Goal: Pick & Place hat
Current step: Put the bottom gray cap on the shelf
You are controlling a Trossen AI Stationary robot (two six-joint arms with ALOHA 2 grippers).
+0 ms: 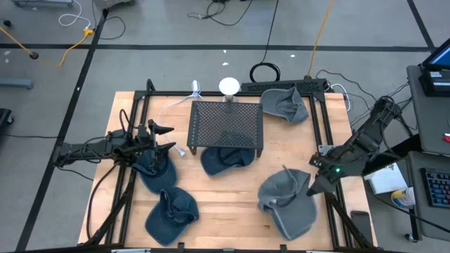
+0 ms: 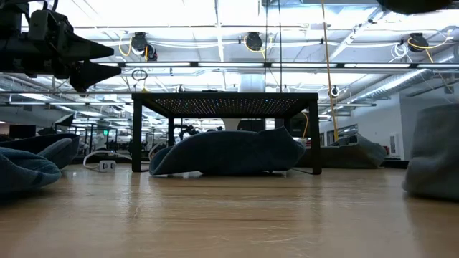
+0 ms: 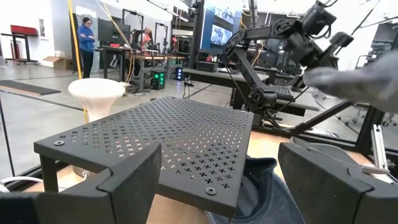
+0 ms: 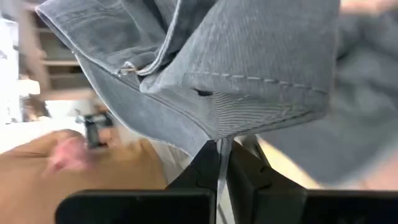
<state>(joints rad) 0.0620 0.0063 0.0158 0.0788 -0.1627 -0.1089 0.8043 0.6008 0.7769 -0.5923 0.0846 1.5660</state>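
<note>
A grey hat (image 1: pixel 285 202) lies at the table's near right, and my right gripper (image 1: pixel 311 184) holds another grey hat in the air above it. The low view shows the lying hat (image 2: pixel 434 154) at the right edge. A black perforated stand (image 1: pixel 226 125) occupies the table's middle, with a dark blue hat (image 1: pixel 226 159) under it. My left gripper (image 1: pixel 166 138) hovers open and level at the left, pointing at the stand (image 3: pixel 168 134), above another blue hat (image 1: pixel 156 173). A third blue hat (image 1: pixel 171 215) rests near the front edge. My right gripper pinches a stitched edge of the held grey hat (image 4: pixel 217 132) between its two shut fingers (image 4: pixel 199 165), which come from the table's right side and slant downward. The held edge is raised, and the crown spreads below it toward the table top.
Another grey hat (image 1: pixel 285 104) lies at the far right corner. A white round lamp (image 1: pixel 229 86) stands behind the stand. Black frame rails (image 1: pixel 325 126) run along the table's sides. People stand far off in the room (image 3: pixel 86 37).
</note>
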